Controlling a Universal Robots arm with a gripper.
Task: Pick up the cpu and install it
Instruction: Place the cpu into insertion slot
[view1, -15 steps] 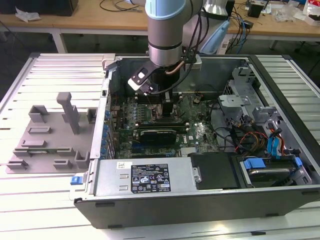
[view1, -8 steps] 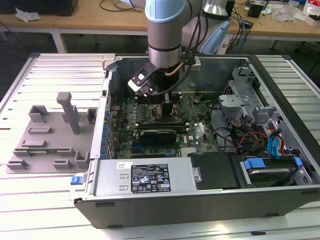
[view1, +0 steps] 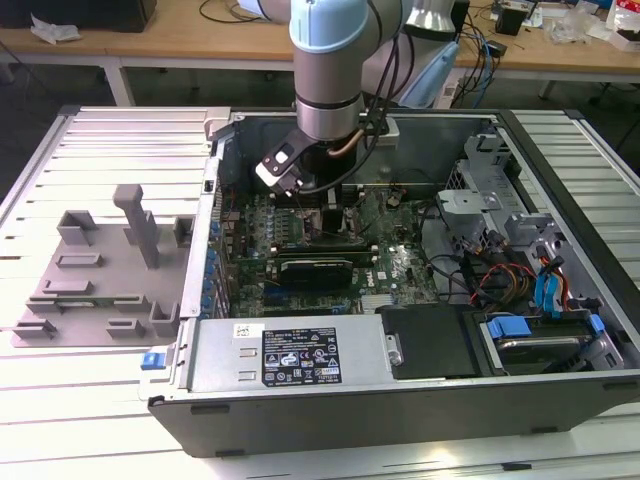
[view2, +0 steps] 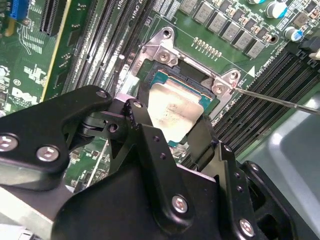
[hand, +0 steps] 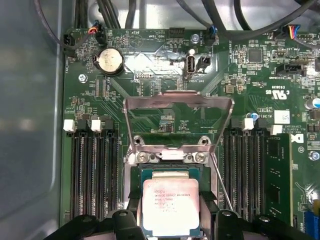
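The cpu (hand: 170, 204), a flat square chip with a shiny silver top, lies level between my gripper's (hand: 170, 222) two black fingers (hand: 134, 216), which press on its opposite edges. It sits right over the dark motherboard socket (hand: 169, 169), low in the socket's frame; whether it rests fully in the socket I cannot tell. The socket's metal load plate (hand: 178, 106) stands swung open beyond it. In the second wrist view the cpu (view2: 173, 109) shows between the fingers (view2: 136, 114) of my gripper (view2: 170, 127). In the exterior view the arm (view1: 327, 90) reaches down into the open computer case (view1: 400, 350).
Black memory slots (hand: 95, 170) flank the socket on both sides, and a thin metal lever (hand: 222, 185) runs beside it. Cables and drive bays (view1: 520, 270) fill the case at the exterior view's right. A grey plastic fixture (view1: 100, 270) lies outside the case at the exterior view's left.
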